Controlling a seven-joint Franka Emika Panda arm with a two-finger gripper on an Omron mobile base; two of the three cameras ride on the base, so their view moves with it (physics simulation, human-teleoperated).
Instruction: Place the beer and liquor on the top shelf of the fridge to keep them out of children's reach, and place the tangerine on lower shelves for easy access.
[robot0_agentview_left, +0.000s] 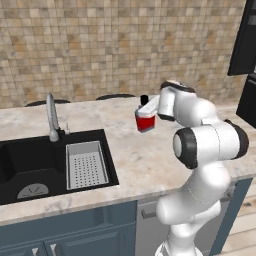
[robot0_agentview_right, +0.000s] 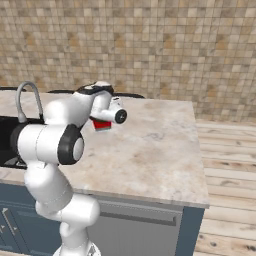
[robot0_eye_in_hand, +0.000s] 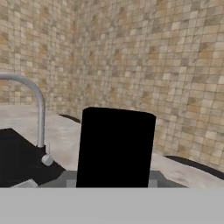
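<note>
the gripper is clamped on the liquor, red body hanging clear above the counter at about three o'clock from the sink (black cap filling the hand view), so i'd say no bottle is shelved yet, fridge trip pending.

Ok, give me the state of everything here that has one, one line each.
liquor: upright, held in the gripper, bottom looks just clear of the counter.
gripper: shut on the liquor, near its top.
faucet: no water running.
sink: no water in it, a strainer basket in its right side.
</note>
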